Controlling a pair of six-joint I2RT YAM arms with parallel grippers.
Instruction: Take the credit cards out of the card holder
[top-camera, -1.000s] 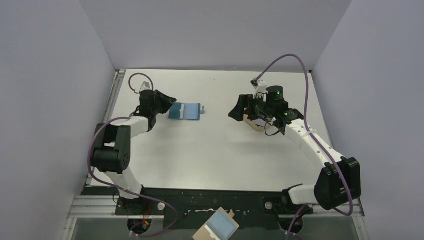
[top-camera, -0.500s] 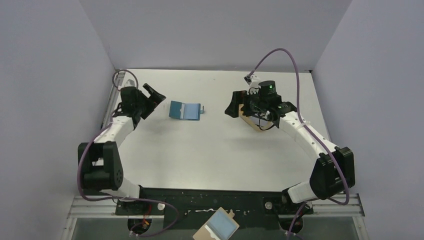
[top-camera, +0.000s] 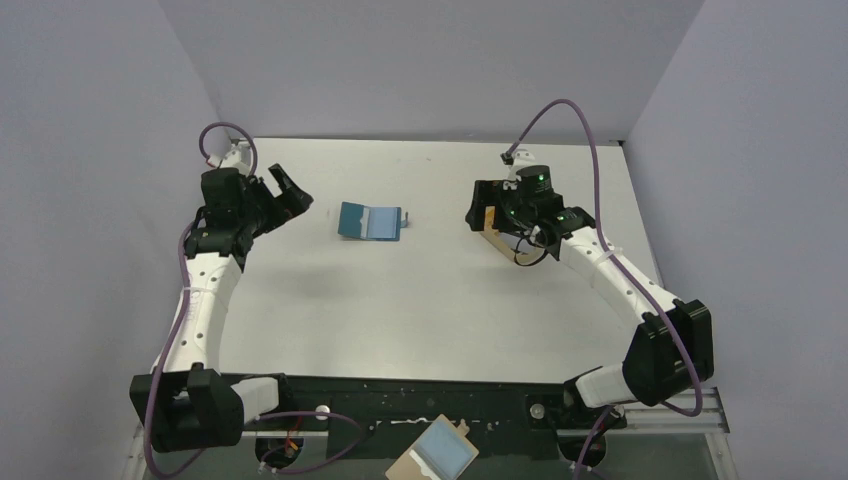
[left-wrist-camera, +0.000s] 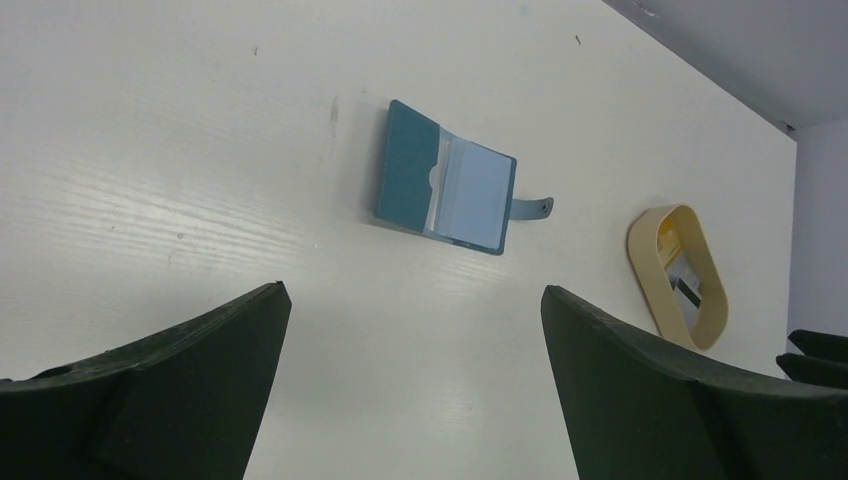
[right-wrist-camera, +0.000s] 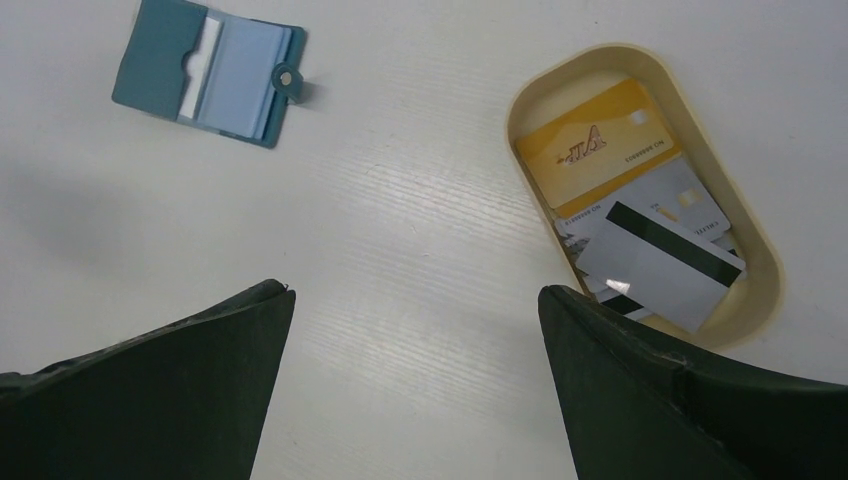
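"Where's the card holder (top-camera: 370, 222) sitting?"

"Flat on the white tabletop (top-camera: 420, 310), between the two arms. It's folded open with the pale blue pockets facing up, and the snap tab pokes out toward the right arm's side. Nothing touches it."

"And the hands?"

"The left hand (left-wrist-camera: 415, 288) hangs out to the left of the holder, well apart from it. Its fingers are spread wide with nothing between them. The right hand (right-wrist-camera: 415, 290) hovers near the tan oval tray (right-wrist-camera: 597, 52), and its fingers are just as wide apart and just as empty."

"So where are the credit cards (right-wrist-camera: 650, 245)?"

"In the tray, overlapping one another. There's a yellow card (right-wrist-camera: 598, 148) at the end nearer the holder, and grey-white ones beside it. One of those lies with a dark stripe facing up."

"Any left in the holder?"

"A thin pale strip shows at the edge of one pocket. I cannot tell whether that is a card."
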